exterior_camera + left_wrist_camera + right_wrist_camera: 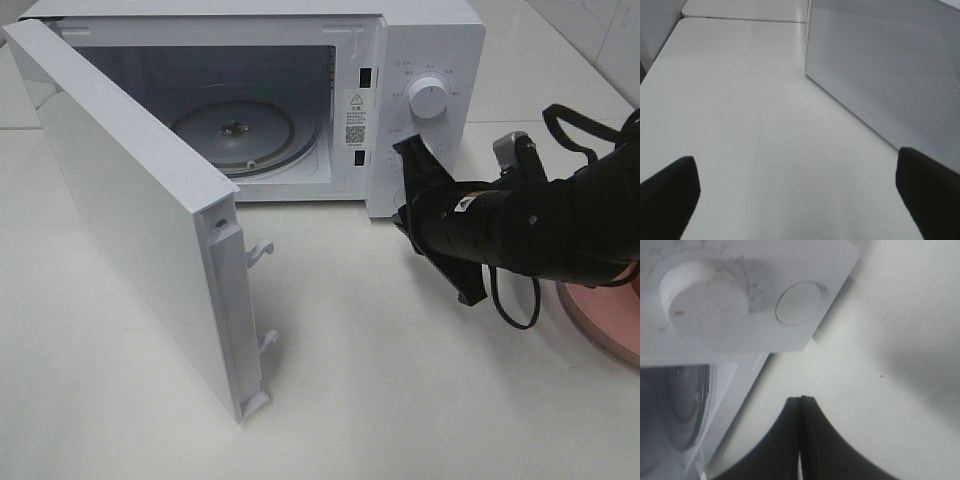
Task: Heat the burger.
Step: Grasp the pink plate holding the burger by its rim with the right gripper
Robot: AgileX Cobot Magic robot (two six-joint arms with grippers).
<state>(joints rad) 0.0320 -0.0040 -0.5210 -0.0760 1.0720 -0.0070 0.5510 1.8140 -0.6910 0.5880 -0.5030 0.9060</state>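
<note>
Burger barely in view at the right edge; microwave [430, 40] door [130, 200] stands wide open, glass turntable [235, 130] bare.
Only an edge of the pink plate [605, 325] shows past the right arm, well apart from the oven. Right gripper [801, 399] is pressed together, empty, just beside the round release button [800, 304] under the dial [428, 97]. Left gripper [800, 200] is spread wide over bare table beside a white perforated microwave panel. Opening step looks done. Next: right arm must back off, spread its jaws, and fetch the burger for the turntable.
</note>
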